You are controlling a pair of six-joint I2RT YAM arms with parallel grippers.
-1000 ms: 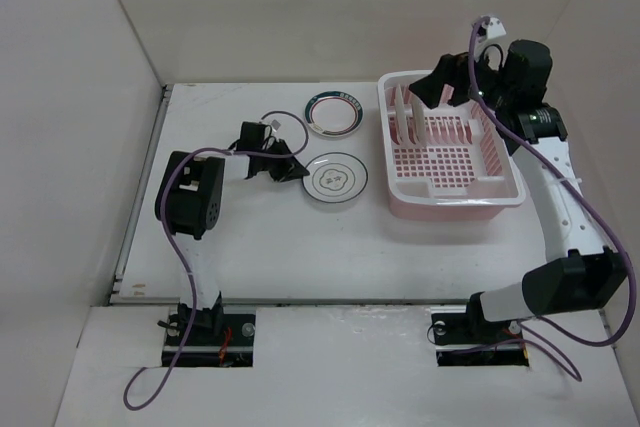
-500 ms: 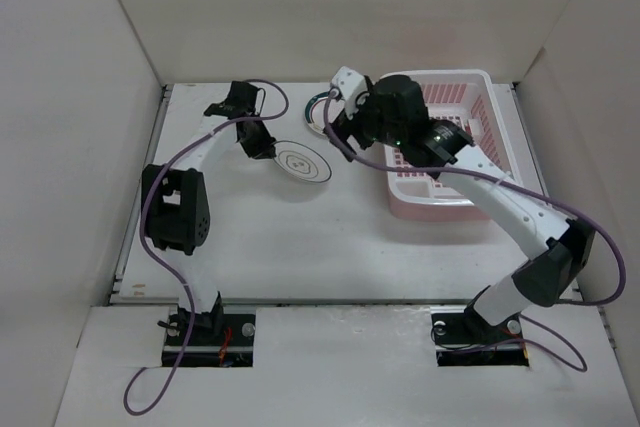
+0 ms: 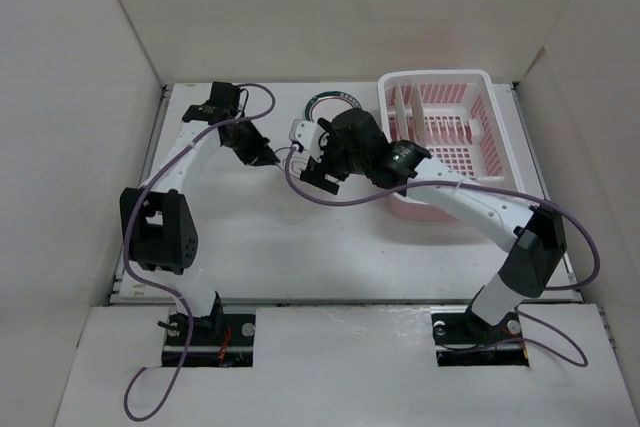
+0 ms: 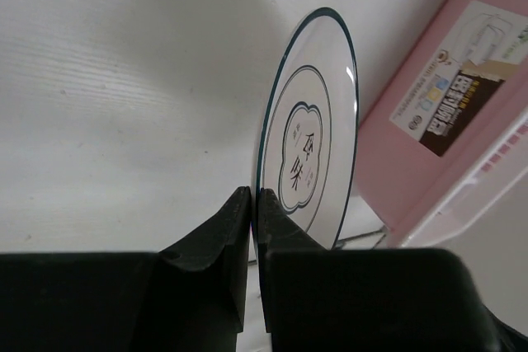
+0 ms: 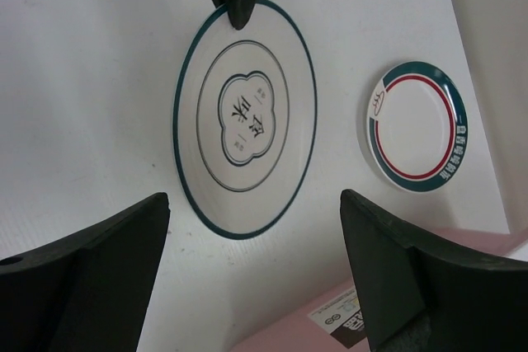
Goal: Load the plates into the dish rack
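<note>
- Plate with thin dark rings point(image 5: 245, 121): held by its rim, face turned toward the right wrist camera, with a lobed emblem at its centre. It sits left of the dish rack, near the rack's pink wall.
- Left gripper point(image 4: 254, 199): fingers pinched tight on the rim of the ringed plate.
- Right gripper point(image 5: 254, 199): fingers spread wide, one showing to each side of the held plate in the wrist view, clamped on nothing.
- Green-banded plate point(image 5: 415, 125): lies flat on the table point(image 4: 124, 80), just beside the rack's left wall. A thin red ring runs inside the green band. The right arm partly hides it from above.
- Dish rack point(image 3: 440, 75): pink and white, on the right part of the table.
- Two pale plates point(image 3: 398, 112): stand upright in slots at the rack's left end. Their patterns are too small to tell.
</note>
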